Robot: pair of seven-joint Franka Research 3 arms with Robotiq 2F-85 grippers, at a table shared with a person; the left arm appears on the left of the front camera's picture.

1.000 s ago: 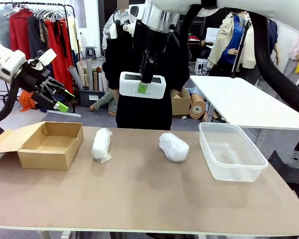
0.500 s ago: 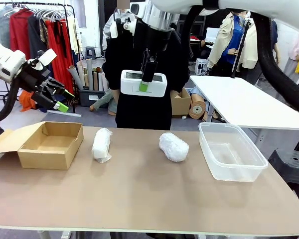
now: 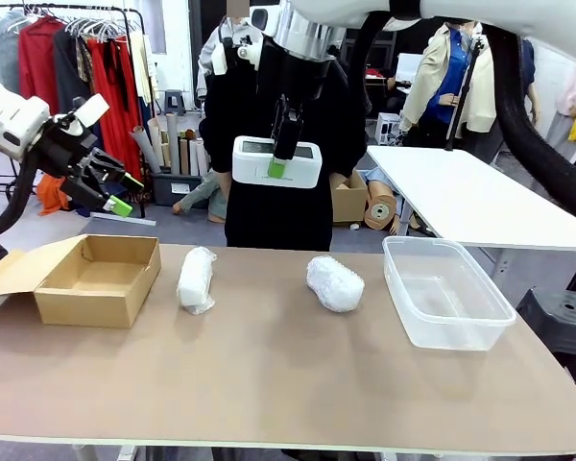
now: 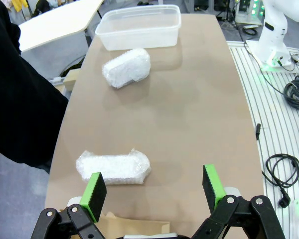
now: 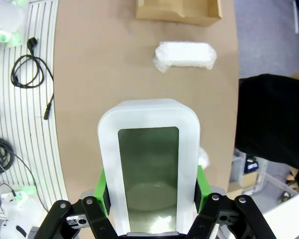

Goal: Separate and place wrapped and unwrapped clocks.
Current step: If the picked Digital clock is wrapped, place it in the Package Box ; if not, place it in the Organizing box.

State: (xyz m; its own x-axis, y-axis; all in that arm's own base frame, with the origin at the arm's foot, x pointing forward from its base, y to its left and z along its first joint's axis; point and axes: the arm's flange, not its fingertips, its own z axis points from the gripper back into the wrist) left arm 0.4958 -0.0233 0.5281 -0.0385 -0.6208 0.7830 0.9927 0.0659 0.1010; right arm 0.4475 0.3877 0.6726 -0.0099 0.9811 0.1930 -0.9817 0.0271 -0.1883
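High above the table's far edge, my right gripper (image 3: 280, 154) is shut on the bare white clock (image 3: 276, 161), whose grey screen (image 5: 148, 164) faces the right wrist camera between the green pads (image 5: 201, 186). Two wrapped clocks lie on the brown table: one (image 3: 196, 279) beside the cardboard box, one (image 3: 334, 282) nearer the clear tub. The left wrist view looks down on both, the near one (image 4: 113, 167) and the far one (image 4: 126, 67). My left gripper (image 3: 113, 191) hangs open in the air above the box, nothing between its fingers (image 4: 95, 191).
An open brown cardboard box (image 3: 98, 279) sits at the table's left. A clear plastic tub (image 3: 445, 291) stands at the right. A person in black (image 3: 269, 115) stands at the far edge behind the held clock. Cables lie on the ribbed platform beside the table.
The right gripper has held still with the clock; nothing else has moved either.
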